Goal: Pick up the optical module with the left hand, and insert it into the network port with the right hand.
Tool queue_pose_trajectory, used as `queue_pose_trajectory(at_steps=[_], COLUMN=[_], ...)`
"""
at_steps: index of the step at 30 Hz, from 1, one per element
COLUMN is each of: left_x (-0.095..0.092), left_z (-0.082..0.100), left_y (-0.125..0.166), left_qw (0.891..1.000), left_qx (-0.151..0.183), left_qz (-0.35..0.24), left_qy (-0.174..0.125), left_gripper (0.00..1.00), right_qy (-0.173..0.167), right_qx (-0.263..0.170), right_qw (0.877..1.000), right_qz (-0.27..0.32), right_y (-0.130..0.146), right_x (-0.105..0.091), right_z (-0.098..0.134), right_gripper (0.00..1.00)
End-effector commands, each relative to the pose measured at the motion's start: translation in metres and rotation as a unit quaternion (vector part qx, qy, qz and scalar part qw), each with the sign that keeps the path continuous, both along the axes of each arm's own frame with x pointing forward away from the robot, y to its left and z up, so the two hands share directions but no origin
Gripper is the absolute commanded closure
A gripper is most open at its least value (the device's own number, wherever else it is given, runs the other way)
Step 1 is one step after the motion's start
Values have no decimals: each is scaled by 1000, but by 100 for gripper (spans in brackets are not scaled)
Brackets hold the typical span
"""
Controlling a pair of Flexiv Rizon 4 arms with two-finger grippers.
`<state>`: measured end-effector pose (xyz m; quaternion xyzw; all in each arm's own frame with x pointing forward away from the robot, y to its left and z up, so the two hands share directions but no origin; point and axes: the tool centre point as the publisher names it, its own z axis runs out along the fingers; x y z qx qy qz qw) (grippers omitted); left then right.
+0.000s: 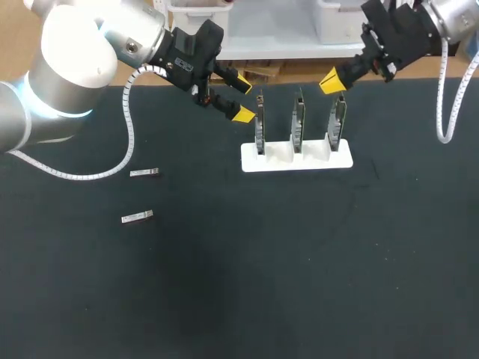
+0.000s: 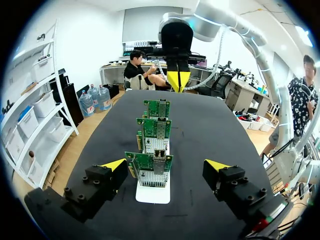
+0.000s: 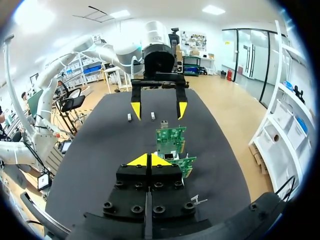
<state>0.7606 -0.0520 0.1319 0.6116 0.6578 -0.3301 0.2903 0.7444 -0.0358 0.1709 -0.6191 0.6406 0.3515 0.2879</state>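
While both arms hang over the worktop's (image 1: 299, 269) far edge, the left pincer (image 1: 243, 98) gapes wide and empty beside the stand's (image 1: 296, 158) left card (image 1: 260, 127). The right pincer (image 1: 333, 81) is pinched closed on nothing. Slim and silvery, the far module (image 1: 144, 173) and near module (image 1: 137, 217) lie flat on open worktop, well apart from both.

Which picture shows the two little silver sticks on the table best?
The head view: both optical modules lie plainly on the table. The right wrist view shows them tiny, far across the table. The left wrist view misses them.
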Motion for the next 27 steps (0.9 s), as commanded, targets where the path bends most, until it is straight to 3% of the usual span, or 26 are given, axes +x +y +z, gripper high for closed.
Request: queue_pose_trajectory(at_steps=[1, 27], left_x=[0, 0], left_z=[0, 0], left_y=[-1, -1], left_qw=[1000, 1000], left_qx=[2, 2], left_qz=[1, 1], left_qy=[0, 0], left_gripper=[0, 0], right_qy=[0, 2], right_qx=[-1, -4], right_qw=[1000, 1000], right_qz=[1, 7], right_y=[0, 10], right_x=[2, 21], right_z=[-1, -10], right_gripper=[100, 100])
